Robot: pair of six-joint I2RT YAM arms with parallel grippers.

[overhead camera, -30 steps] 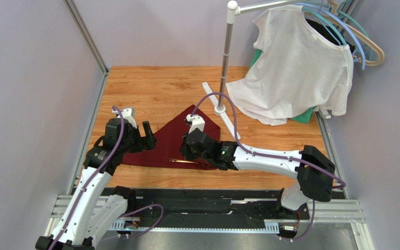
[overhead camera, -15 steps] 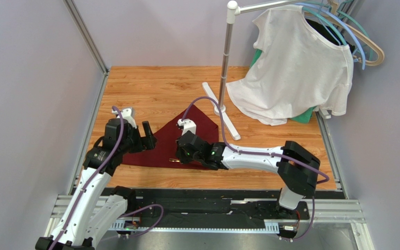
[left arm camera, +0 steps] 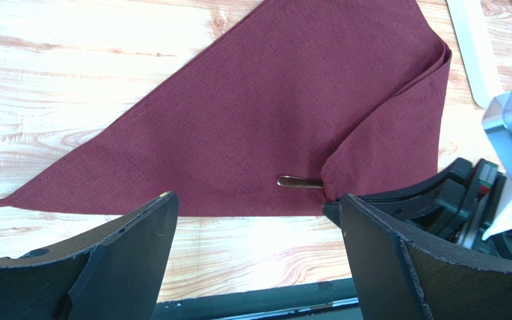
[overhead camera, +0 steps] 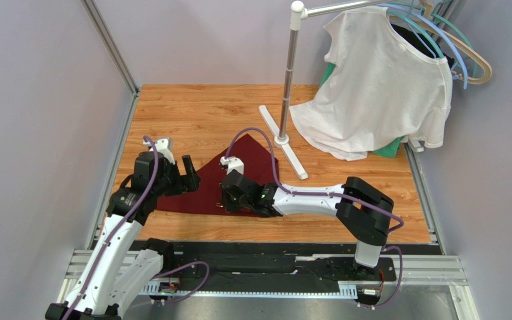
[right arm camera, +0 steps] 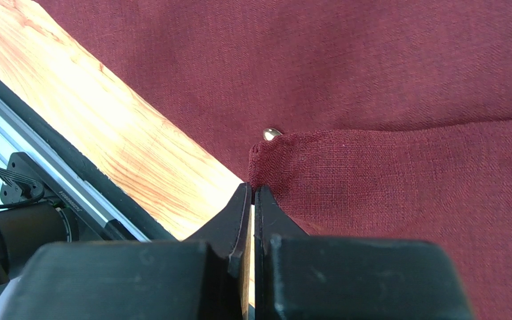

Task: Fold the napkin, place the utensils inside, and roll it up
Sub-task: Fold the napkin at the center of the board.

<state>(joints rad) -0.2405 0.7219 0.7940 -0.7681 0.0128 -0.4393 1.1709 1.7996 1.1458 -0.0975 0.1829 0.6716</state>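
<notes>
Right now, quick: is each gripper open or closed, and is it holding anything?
Left gripper: open, holding nothing, over the napkin.
Right gripper: closed, pinching the napkin's folded edge.

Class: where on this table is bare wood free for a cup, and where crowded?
Free: wood beyond the napkin, left of the stand base; near-right, past the right arm. Crowded: around left gripper and right gripper; far right under the T-shirt.

White arms [overhead camera: 305, 199] — black joints [overhead camera: 367, 219]; purple cables [overhead camera: 255, 130]
</notes>
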